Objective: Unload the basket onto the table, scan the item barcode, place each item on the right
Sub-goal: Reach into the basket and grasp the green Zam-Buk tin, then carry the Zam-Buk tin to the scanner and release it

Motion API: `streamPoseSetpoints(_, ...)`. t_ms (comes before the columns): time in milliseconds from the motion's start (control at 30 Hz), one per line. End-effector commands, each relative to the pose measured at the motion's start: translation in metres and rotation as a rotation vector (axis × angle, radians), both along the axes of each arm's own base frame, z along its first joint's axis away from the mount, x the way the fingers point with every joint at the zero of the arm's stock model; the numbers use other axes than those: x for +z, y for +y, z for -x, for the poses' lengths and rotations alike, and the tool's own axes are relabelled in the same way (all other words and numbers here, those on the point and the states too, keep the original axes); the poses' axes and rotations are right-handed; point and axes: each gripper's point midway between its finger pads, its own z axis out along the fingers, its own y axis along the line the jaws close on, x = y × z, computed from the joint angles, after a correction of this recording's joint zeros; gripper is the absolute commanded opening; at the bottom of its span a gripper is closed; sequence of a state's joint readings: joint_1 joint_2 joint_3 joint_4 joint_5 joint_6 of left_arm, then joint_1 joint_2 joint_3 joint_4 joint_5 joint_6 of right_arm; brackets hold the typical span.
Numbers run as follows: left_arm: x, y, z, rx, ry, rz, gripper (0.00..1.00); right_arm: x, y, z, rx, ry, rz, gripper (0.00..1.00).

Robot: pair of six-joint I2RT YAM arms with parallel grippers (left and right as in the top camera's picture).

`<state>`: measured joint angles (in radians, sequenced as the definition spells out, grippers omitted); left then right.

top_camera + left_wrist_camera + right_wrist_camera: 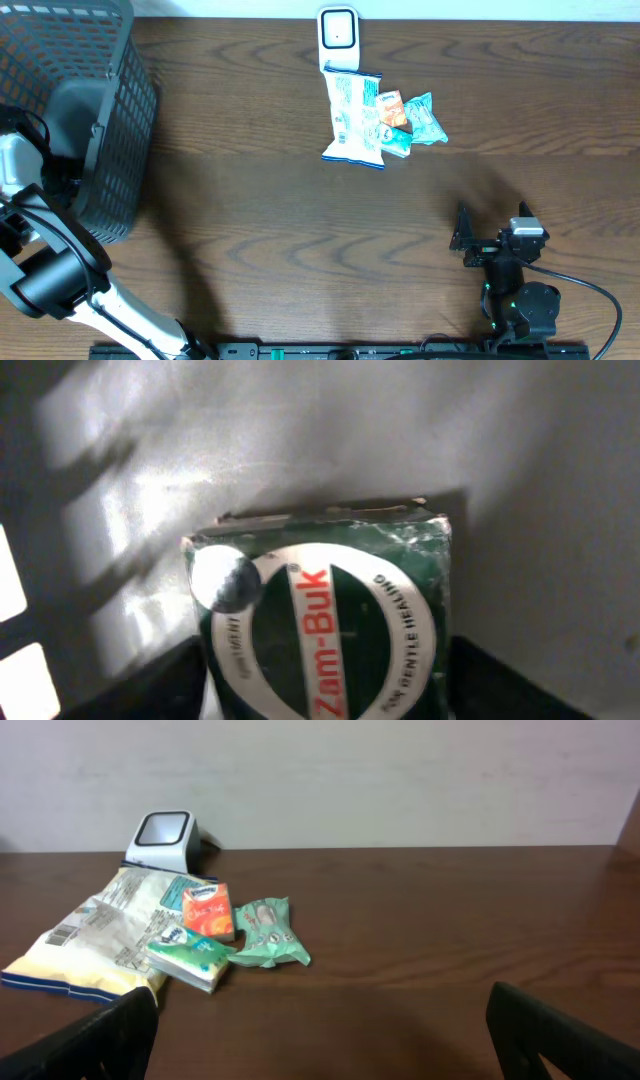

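In the left wrist view a dark green Zam-Buk box point(330, 620) with a white ring and red lettering lies on the grey floor of the basket. My left gripper point(322, 652) has a dark finger point(170, 680) on each side of the box. No barcode shows on its visible face. In the overhead view the left arm point(45, 270) reaches into the grey mesh basket point(110, 170), which hides the gripper and the box. The white barcode scanner point(338, 35) stands at the table's far edge. My right gripper point(490, 240) is open over bare table at the front right, holding nothing.
In front of the scanner point(165, 835) lie a white and blue snack bag point(355, 120), an orange packet point(390, 108), a green tissue pack point(190, 960) and a teal wrapper point(425, 120). The basket fills the table's left side.
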<state>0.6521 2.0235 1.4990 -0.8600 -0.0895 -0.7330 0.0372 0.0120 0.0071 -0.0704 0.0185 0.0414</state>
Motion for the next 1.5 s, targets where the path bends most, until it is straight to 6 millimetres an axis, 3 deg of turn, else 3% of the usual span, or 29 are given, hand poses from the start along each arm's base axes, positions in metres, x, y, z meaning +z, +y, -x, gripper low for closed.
streamPoseSetpoints(0,-0.008,0.001,0.01,0.008,0.046,-0.004,0.62,0.0,0.001,0.0,0.002,0.0,-0.01,0.99)
streamPoseSetpoints(67,-0.008,0.002,0.01,-0.021,0.053,-0.006,0.52,0.0,0.001,0.0,0.002,0.0,-0.01,0.99)
streamPoseSetpoints(167,-0.009,0.004,0.015,-0.031,0.078,-0.022,0.52,0.0,0.001,0.0,0.002,0.0,-0.01,0.99)
streamPoseSetpoints(200,-0.01,0.005,0.018,-0.029,0.092,-0.03,0.59,0.0,0.001,0.0,0.002,0.0,-0.01,0.99)
streamPoseSetpoints(267,-0.013,0.005,0.02,-0.029,0.097,-0.035,0.83,0.0,0.001,0.0,0.002,0.0,-0.01,0.99)
streamPoseSetpoints(433,-0.021,0.005,0.019,-0.028,0.084,-0.044,0.95,0.0,0.001,0.0,0.002,0.0,-0.01,0.99)
streamPoseSetpoints(500,-0.022,0.006,0.018,-0.028,0.081,-0.047,0.95,0.0,0.001,0.0,0.002,0.0,-0.009,0.99)
streamPoseSetpoints(800,-0.016,0.011,0.012,-0.091,0.069,-0.065,0.62,0.0,0.001,0.0,0.002,0.0,-0.01,0.99)
streamPoseSetpoints(967,0.007,0.017,0.003,-0.128,0.027,-0.104,0.59,0.0,0.001,0.0,0.002,0.0,-0.01,0.99)
streamPoseSetpoints(1000,0.017,0.018,0.001,-0.126,0.005,-0.121,0.54,0.0,0.001,0.0,0.002,0.0,-0.009,0.99)
streamPoseSetpoints(1133,0.058,0.021,-0.005,-0.122,-0.082,-0.192,0.53,0.0,0.001,0.0,0.002,0.0,-0.009,0.99)
streamPoseSetpoints(1233,0.114,0.005,-0.027,-0.159,-0.311,-0.197,0.53,0.0,0.001,0.0,0.002,0.0,-0.01,0.99)
streamPoseSetpoints(1267,0.149,-0.008,-0.044,-0.204,-0.474,-0.189,0.53,0.0,0.001,0.0,0.002,0.0,-0.009,0.99)
streamPoseSetpoints(1400,0.228,-0.035,-0.066,-0.316,-0.765,-0.227,0.53,-0.001,0.001,0.0,0.002,0.001,-0.01,0.99)
streamPoseSetpoints(1467,0.287,-0.065,-0.072,-0.375,-0.958,-0.245,0.54,-0.001,0.001,0.0,0.002,0.001,-0.01,0.99)
